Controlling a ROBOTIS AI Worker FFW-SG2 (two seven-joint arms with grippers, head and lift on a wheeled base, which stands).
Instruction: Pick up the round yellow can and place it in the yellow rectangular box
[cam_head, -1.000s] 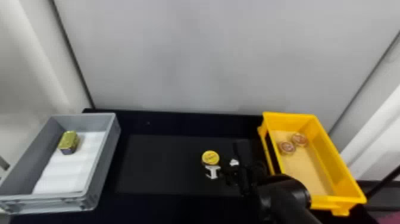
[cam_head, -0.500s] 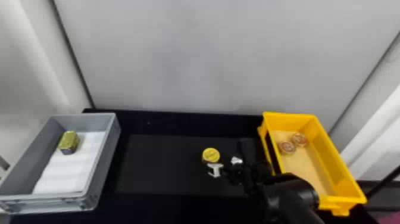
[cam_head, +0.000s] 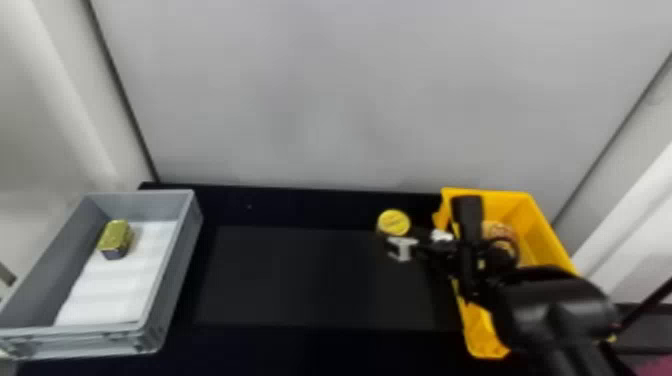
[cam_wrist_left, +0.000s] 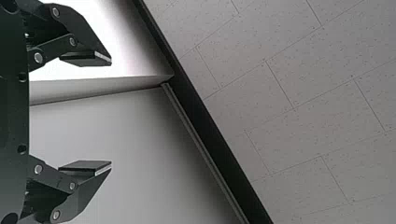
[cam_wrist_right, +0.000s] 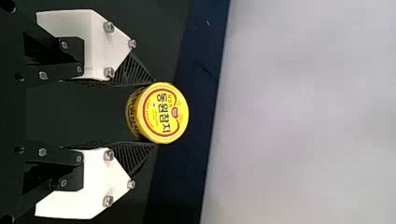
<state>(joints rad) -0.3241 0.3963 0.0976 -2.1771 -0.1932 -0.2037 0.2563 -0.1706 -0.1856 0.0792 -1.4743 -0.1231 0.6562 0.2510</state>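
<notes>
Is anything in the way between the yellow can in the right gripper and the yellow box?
The left wall of the yellow rectangular box, which the round yellow can must likely clear. Besides the right gripper holding it, nothing else visible stands between.

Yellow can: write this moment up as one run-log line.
right gripper: clamped on yellow can | yellow can: left of yellow box, not yet inside | left gripper: fingers apart
</notes>
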